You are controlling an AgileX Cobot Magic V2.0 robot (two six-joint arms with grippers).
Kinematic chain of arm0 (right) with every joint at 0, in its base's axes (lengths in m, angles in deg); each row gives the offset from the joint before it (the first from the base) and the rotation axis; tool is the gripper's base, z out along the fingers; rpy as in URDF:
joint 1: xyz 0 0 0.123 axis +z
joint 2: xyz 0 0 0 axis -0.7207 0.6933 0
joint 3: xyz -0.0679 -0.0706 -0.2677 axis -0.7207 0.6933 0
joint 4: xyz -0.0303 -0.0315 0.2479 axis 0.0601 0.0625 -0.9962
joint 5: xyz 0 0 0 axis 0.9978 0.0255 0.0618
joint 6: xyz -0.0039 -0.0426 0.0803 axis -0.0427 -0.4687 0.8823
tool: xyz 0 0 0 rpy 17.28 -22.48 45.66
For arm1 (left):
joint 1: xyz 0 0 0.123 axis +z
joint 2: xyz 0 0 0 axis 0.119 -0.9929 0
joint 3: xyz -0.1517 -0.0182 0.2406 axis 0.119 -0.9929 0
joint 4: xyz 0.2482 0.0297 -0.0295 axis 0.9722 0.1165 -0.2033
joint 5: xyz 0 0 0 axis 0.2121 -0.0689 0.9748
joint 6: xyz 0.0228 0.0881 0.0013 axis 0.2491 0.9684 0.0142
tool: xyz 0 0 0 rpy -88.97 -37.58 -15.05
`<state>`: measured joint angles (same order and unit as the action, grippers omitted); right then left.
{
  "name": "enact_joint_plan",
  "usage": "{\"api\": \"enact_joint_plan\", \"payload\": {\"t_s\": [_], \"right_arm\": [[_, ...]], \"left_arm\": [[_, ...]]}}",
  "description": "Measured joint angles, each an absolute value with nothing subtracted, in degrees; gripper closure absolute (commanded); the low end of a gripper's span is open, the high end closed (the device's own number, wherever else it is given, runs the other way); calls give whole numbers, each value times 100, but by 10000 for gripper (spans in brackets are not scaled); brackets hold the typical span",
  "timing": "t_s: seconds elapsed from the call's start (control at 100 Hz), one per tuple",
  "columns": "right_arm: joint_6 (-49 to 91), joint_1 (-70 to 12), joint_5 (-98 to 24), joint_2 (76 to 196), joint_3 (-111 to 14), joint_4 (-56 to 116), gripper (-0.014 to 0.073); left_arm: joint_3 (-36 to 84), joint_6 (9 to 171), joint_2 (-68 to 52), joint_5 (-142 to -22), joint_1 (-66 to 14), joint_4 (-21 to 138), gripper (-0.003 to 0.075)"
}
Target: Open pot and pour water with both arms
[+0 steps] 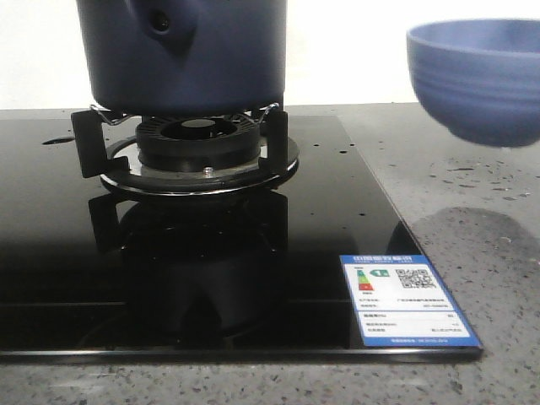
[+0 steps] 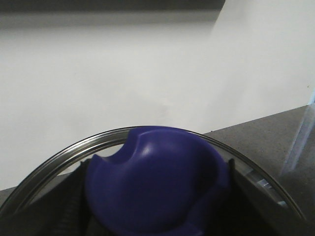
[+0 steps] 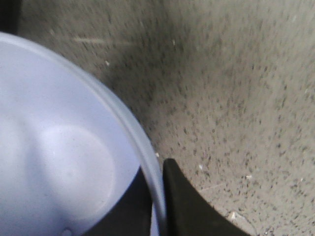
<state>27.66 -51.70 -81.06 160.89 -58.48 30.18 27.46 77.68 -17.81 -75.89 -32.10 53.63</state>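
Dark navy pot [image 1: 181, 55] sits on the black burner grate [image 1: 186, 156] at the left-centre of the front view, its top cut off by the frame, stubby side knob [image 1: 162, 23] with round hole facing the camera. Glossy black glass cooktop [image 1: 76, 253] under it mirrors the burner; white-and-blue energy label [image 1: 407, 299] stuck on the cooktop's near right corner. Grey speckled counter [image 1: 481, 253] to the right. Light-blue ribbed bowl [image 1: 477, 80] hangs in the air above the counter at far right, clear of the surface, its shadow on the stone below, well apart from the pot.

Left wrist view: glass lid [image 2: 59, 157] with metal rim and a purple-blue knob [image 2: 157, 184] fills the lower part, white wall behind, so lid is off the pot. Left gripper itself hidden behind the lid, can't tell how wide its jaws are or what exactly they clamp.

Right wrist view: right gripper [image 3: 156, 206] closed narrow on the bowl rim, one dark finger [image 3: 184, 206] outside the wall, the other inside, pale bowl interior [image 3: 59, 162] beside it, counter below
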Motion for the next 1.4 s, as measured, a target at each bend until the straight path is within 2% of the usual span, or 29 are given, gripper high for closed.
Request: {"api": "enact_joint_plan", "payload": {"t_s": [0.3, 0.37, 0.44, 0.56, 0.63, 0.81, 1.049, 1.399], "right_arm": [[2766, -5170, -7923, 16483, -5638, 3105, 634], [2766, -5170, -7881, 16509, -5638, 3116, 602], [2766, -5170, -7856, 16509, -5638, 3116, 489], [2766, -5174, -7835, 16509, -5638, 3116, 186], [2766, -5174, -7871, 16509, -5706, 3116, 107], [2766, -5174, -8057, 16374, -5999, 3056, 102], [2766, -5174, -8094, 15550, -6115, 3007, 102], [2766, -5174, -8150, 15030, -6115, 2938, 102]], "left_arm": [[2746, 7768, -1795, -7503, -3210, 5363, 358], [2746, 7768, -1795, -7503, -3210, 5363, 358], [2746, 7768, -1795, -7503, -3210, 5363, 358], [2746, 7768, -1795, -7503, -3210, 5363, 358], [2746, 7768, -1795, -7503, -3210, 5363, 358], [2746, 7768, -1841, -7391, -3404, 5363, 358], [2746, 7768, -2293, -7179, -3864, 5430, 358], [2783, 7768, -2802, -6939, -3987, 5448, 358]]}}
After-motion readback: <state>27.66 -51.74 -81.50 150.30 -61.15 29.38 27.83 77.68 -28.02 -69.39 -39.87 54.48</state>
